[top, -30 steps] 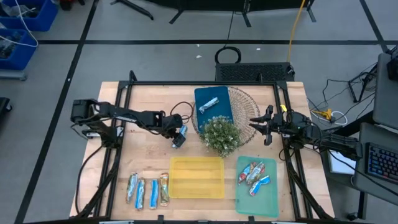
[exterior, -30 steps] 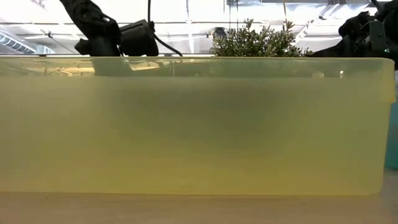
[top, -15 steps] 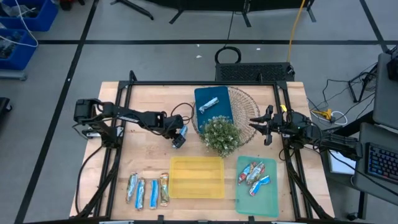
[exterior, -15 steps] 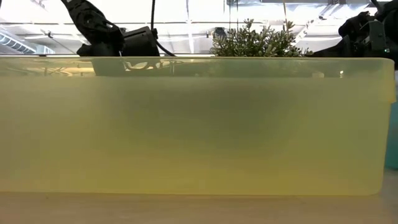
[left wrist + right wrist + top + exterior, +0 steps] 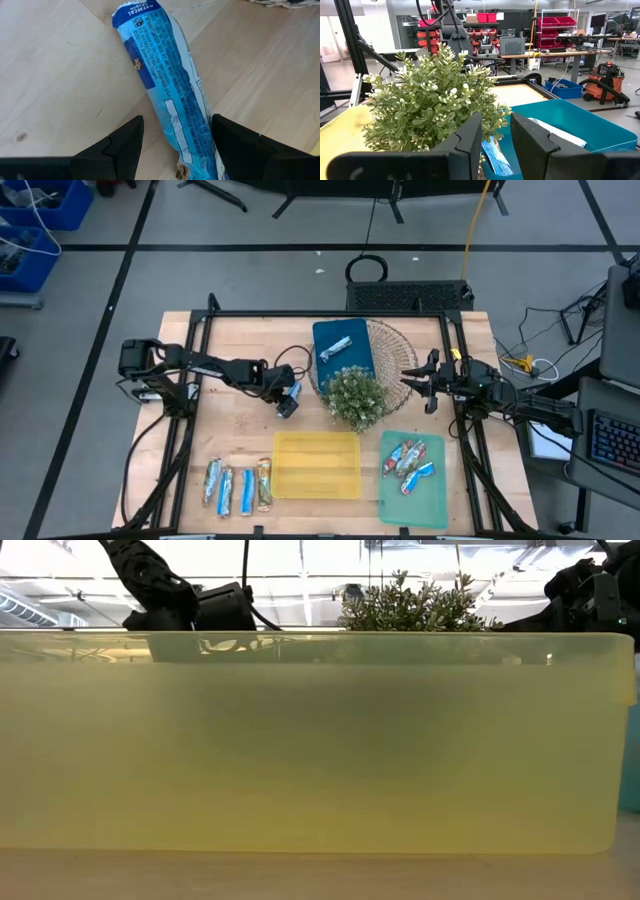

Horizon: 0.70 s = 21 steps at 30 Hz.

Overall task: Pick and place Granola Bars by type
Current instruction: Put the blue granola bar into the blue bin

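One blue bar between wide fingers: a grab that could slip or skew

One blue-wrapped granola bar (image 5: 167, 95) lies flat on the bare wooden desk (image 5: 230, 420), just off the wicker basket (image 5: 395, 345) toward 9 o'clock. The left gripper (image 5: 288, 400) hangs over it with its fingers (image 5: 117, 147) spread wide, one on each side of the wrapper and neither pressing it; nothing is grasped yet. In the left wrist view the bar runs slantwise between the fingers and not squarely across them, so a closing pinch could catch it near one end and let it swing, or push the slick wrapper sideways along the desk.

Other bars are already placed: four in a row (image 5: 238, 485) on the desk at 7 o'clock, a few in the green tray (image 5: 412, 495) at 5 o'clock, and one or two in the blue tray (image 5: 343, 350) resting on the basket at 12 o'clock. The yellow tray (image 5: 317, 465) at 6 o'clock looks to hold none. Choosing the wrong group is the sorting risk, since several wrappers share blue and silver.

The bushy plant (image 5: 355, 398) stands at the middle, just beside the left gripper; a carry across it could snag foliage. The right gripper (image 5: 425, 382) waits at 3 o'clock, jaws slightly parted and holding nothing, facing the plant and near enough to crowd a delivery to the blue tray.
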Tool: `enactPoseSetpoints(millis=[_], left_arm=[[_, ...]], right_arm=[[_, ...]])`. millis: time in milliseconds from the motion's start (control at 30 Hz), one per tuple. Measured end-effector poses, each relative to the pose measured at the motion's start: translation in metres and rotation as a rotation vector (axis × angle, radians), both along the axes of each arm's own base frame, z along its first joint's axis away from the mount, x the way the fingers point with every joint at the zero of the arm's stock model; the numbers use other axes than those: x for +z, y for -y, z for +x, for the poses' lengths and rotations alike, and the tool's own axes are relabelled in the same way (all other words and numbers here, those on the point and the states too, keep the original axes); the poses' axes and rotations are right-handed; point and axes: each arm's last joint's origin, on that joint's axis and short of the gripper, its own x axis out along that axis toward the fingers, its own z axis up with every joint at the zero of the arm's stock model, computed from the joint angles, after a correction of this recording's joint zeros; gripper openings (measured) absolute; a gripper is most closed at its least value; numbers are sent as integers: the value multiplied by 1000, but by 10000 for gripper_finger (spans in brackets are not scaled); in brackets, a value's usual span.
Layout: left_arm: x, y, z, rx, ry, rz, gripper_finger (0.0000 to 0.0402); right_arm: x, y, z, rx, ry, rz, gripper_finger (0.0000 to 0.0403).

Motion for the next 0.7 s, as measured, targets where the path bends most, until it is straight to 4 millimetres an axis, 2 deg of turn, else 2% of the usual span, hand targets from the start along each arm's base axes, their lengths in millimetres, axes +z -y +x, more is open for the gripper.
enactPoseSetpoints(millis=[700], left_arm=[[-5, -1, -22, 102, -244, 79, 241]], right_arm=[[0, 0, 0, 0, 0, 0, 93]])
